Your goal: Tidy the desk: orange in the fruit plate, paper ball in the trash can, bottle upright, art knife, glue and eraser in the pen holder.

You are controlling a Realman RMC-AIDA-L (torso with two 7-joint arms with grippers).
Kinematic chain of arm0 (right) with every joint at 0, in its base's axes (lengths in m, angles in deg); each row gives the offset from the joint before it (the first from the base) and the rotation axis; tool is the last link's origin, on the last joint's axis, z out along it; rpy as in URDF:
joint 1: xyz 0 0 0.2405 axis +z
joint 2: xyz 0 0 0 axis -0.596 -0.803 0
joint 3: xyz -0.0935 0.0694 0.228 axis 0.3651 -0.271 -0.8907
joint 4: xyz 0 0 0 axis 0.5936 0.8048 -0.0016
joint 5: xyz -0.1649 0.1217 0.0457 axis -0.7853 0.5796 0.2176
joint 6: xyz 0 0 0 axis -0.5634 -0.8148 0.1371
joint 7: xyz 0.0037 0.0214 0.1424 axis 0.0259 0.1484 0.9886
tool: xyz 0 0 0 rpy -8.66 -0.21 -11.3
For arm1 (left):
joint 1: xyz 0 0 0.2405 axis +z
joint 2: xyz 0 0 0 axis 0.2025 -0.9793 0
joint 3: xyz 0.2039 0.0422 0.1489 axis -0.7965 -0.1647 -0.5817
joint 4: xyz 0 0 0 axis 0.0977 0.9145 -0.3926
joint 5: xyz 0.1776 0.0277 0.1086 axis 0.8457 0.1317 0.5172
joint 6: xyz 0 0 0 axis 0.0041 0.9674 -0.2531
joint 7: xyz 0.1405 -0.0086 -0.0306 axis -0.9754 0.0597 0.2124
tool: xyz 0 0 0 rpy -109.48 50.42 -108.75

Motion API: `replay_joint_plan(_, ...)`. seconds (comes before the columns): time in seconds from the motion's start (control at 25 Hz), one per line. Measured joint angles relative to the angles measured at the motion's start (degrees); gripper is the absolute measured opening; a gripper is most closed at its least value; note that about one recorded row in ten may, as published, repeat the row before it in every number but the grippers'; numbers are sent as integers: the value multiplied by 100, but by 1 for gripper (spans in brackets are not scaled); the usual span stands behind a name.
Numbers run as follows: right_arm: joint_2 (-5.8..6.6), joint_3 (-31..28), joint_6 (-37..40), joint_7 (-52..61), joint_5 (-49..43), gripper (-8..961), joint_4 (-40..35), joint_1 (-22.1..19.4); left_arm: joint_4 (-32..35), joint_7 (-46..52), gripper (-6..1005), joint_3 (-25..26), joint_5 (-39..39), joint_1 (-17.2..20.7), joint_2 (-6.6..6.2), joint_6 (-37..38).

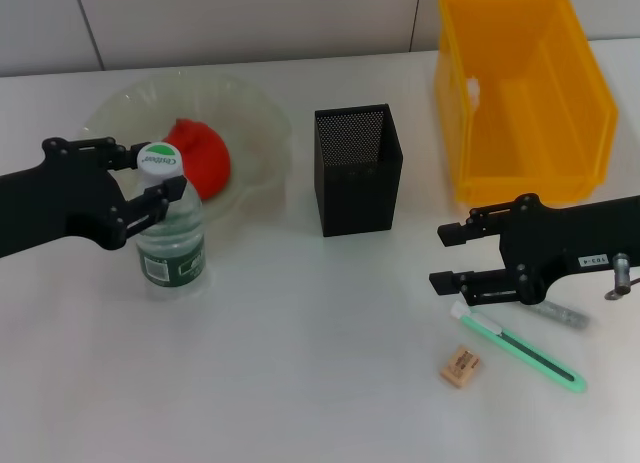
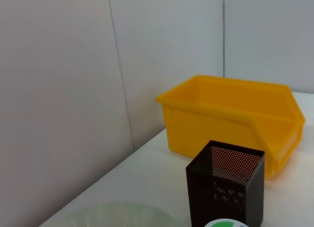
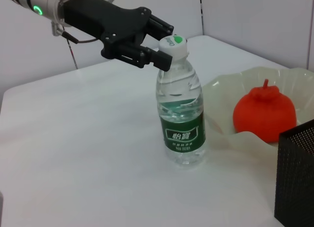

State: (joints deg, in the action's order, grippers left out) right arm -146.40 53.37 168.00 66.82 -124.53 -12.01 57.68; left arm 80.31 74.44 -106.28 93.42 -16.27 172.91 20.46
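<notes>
The bottle (image 1: pixel 171 233) (image 3: pixel 180 114) stands upright on the desk (image 1: pixel 300 363) in front of the fruit plate (image 1: pixel 255 123). My left gripper (image 1: pixel 152 175) (image 3: pixel 167 44) is shut on its neck, just under the white-and-green cap (image 2: pixel 225 223). The orange (image 1: pixel 203 155) (image 3: pixel 265 112) lies in the plate. My right gripper (image 1: pixel 452 257) hovers open and holds nothing, just above the art knife (image 1: pixel 520 351). The glue (image 1: pixel 560 313) lies partly under that arm. The eraser (image 1: pixel 460 366) sits near the front edge. The pen holder (image 1: pixel 357 168) stands mid-desk. I cannot make out the paper ball.
The yellow trash can (image 1: pixel 520 93) (image 2: pixel 230 119) stands at the back right, with a small white patch on its left inner wall. The wall runs along the desk's far edge. Bare desk lies between the bottle and the right gripper.
</notes>
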Motion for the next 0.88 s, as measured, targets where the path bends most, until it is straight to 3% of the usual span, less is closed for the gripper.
replay_joint_plan(0.68, 0, 18, 0, 0, 0, 618, 0, 8, -62, -7, 549, 75, -109, 11, 3, 49)
replay_joint_plan(0.8, 0, 17, 0, 0, 0, 618, 0, 8, -44, -78, 770, 102, -275, 29, -5, 68)
replay_joint_plan(0.88, 0, 18, 0, 0, 0, 618, 0, 8, -44, -112, 776, 130, -325, 34, -6, 67)
